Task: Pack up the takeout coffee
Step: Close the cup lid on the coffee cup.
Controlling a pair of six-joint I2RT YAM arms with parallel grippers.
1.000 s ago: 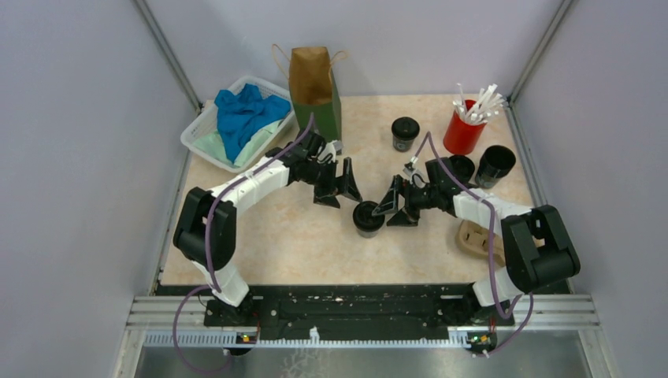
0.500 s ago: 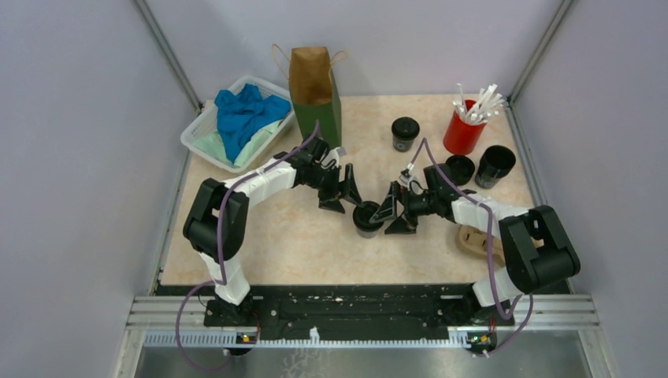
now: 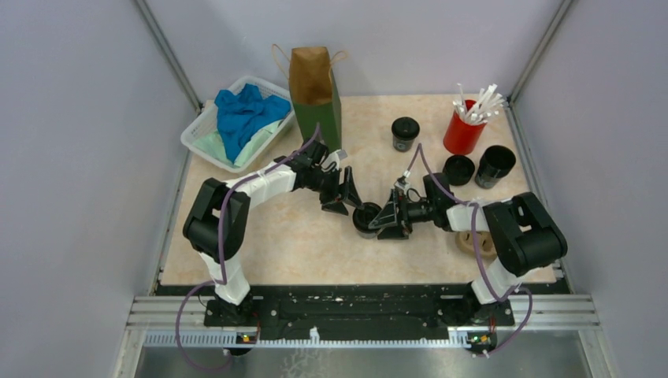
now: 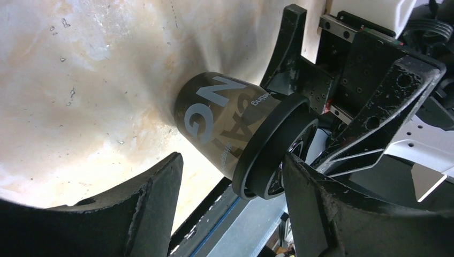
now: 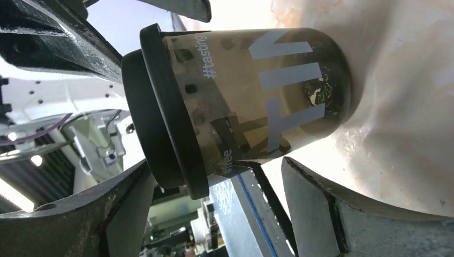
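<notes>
A small black takeout coffee cup (image 3: 365,216) with a black lid stands upright at the middle of the table. My left gripper (image 3: 344,198) is open just to its upper left. In the left wrist view the cup (image 4: 225,120) sits between my open left gripper's (image 4: 230,166) fingers, and one finger is close to the lid. My right gripper (image 3: 388,219) is open on the cup's right side. In the right wrist view the cup (image 5: 251,96) lies between my wide-open right gripper's (image 5: 217,171) fingers. A second lidded cup (image 3: 405,132) stands further back.
A brown and green paper bag (image 3: 313,87) stands open at the back. A white basket (image 3: 198,126) with blue cloth is at back left. A red cup of white sticks (image 3: 463,130), a black lidded cup (image 3: 458,169) and an open black cup (image 3: 495,165) stand at right. A tan carrier (image 3: 471,240) lies by the right arm.
Both grippers have shifted a little at the middle cup: the left moved down and closed partway, the right moved toward the front of the table and its fingers flank it. The cup has stayed put.
</notes>
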